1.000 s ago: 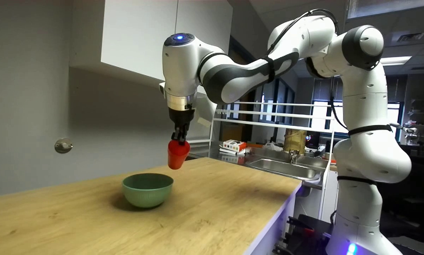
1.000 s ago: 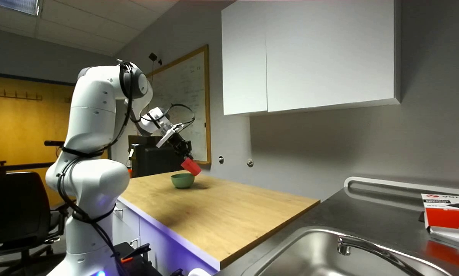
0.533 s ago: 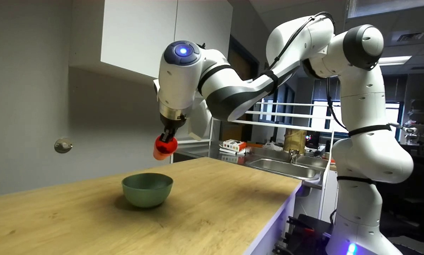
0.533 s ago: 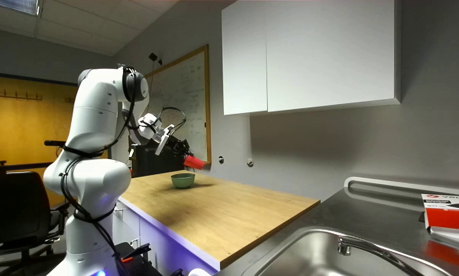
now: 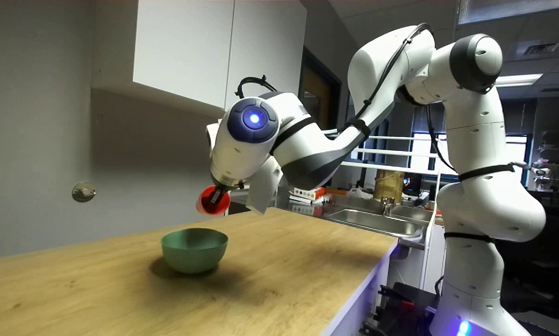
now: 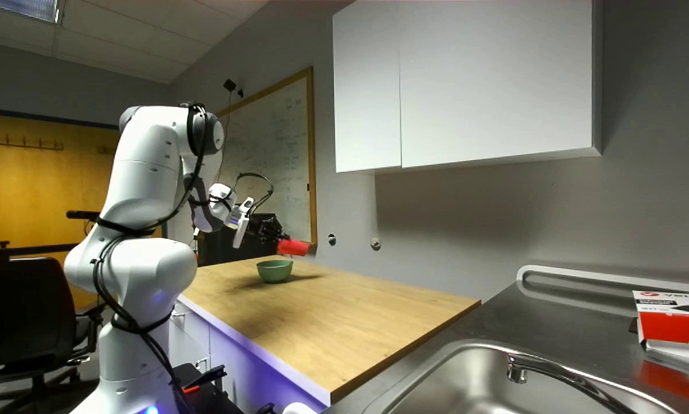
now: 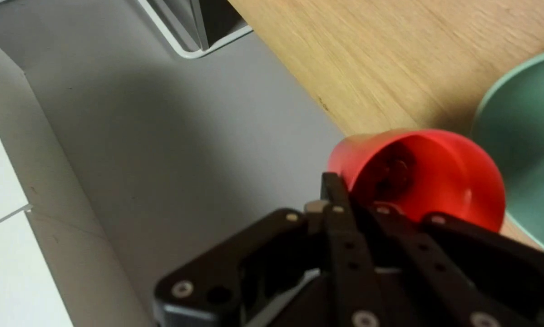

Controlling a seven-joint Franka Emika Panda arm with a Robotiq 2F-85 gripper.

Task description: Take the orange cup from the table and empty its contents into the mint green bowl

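My gripper (image 5: 216, 196) is shut on the wall of the orange cup (image 5: 202, 208) at its rim, with one finger inside and one outside. The gripper (image 6: 282, 237) holds the cup (image 6: 294, 247) in the air, tilted to nearly lying flat. In the wrist view the gripper (image 7: 351, 190) grips the cup (image 7: 453, 177), whose mouth faces the camera; something dark lies deep inside. The mint green bowl (image 5: 193, 259) stands upright on the table (image 5: 289, 275), below the cup and apart from it. The bowl (image 6: 274, 272) also shows partly in the wrist view (image 7: 521, 122).
A grey wall (image 5: 135, 200) runs along the table's back edge, close behind the cup. A white wall cabinet (image 5: 181, 51) hangs above. A sink (image 5: 377, 221) and a red-and-white box (image 6: 675, 322) are beyond the table's end.
The cup has tilted from steep to nearly flat, its mouth turning into view in an exterior view. The cup has shifted left there and the wrist has lowered. The bowl has not moved.
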